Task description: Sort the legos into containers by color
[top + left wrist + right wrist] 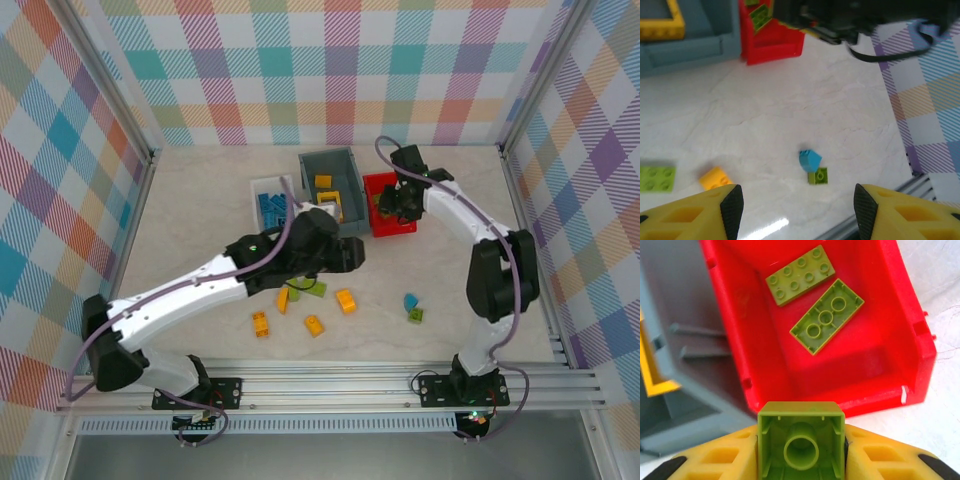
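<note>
Loose near my end: three yellow-orange bricks point(313, 324) lie on the table point(200, 220) in front of the arm bases, none of them binned yet.
Loose, right side: a blue brick point(809, 159) touches a small green brick point(818, 176), well apart from all three bins.
Loose, under the left arm: a green plate point(312, 288) and a yellowish brick point(283, 300) lie just beside the arm; I can't tell whether it hides more.
Left gripper point(798, 205): jaws apart with nothing between them, hanging above the table and looking toward the blue and small green pair.
Right gripper point(800, 460): clamped on a held green brick point(801, 432), poised at the near wall of the red bin point(920, 340).
Red bin contents: two green plates point(826, 316) lie flat inside, so green is under way here.
Grey bin point(318, 160): holds yellow pieces, among them a hollow yellow frame point(660, 25).
White tray point(258, 186): blue bricks sit in it, at the far left of the row.
Progress, my read: each colour has a home and a start; about seven pieces remain on the table, roughly half done.
Step in hand, my read: dropping the green piece into the red bin.
</note>
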`<state>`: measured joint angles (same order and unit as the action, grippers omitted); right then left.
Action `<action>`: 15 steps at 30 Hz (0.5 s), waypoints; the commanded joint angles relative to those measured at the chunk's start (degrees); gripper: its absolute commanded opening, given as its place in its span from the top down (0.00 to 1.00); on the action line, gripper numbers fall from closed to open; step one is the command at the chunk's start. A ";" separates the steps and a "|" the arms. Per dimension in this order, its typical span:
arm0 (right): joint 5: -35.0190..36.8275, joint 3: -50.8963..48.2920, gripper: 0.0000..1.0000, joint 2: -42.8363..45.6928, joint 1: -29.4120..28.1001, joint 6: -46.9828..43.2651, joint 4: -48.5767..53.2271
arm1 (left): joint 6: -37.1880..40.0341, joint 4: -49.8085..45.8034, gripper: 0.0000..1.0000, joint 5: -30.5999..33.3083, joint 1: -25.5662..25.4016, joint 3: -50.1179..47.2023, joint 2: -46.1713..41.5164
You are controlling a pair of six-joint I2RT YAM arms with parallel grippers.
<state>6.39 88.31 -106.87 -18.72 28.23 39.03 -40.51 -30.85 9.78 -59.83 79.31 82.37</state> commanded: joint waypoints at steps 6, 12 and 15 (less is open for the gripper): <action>-2.95 16.97 0.59 -13.76 2.45 4.79 6.89 | 9.53 2.53 0.37 11.05 -4.50 11.15 10.11; -3.44 23.43 0.48 -19.43 3.34 5.90 9.21 | 10.72 0.99 0.37 12.18 -5.42 14.12 13.34; -4.02 24.04 0.40 -19.20 3.35 5.54 9.34 | 10.79 -0.22 0.37 13.04 -5.64 13.78 13.00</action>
<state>3.79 110.08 -126.19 -15.70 33.30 45.71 -31.42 -29.34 20.36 -64.66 91.44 95.94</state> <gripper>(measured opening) 0.586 0.631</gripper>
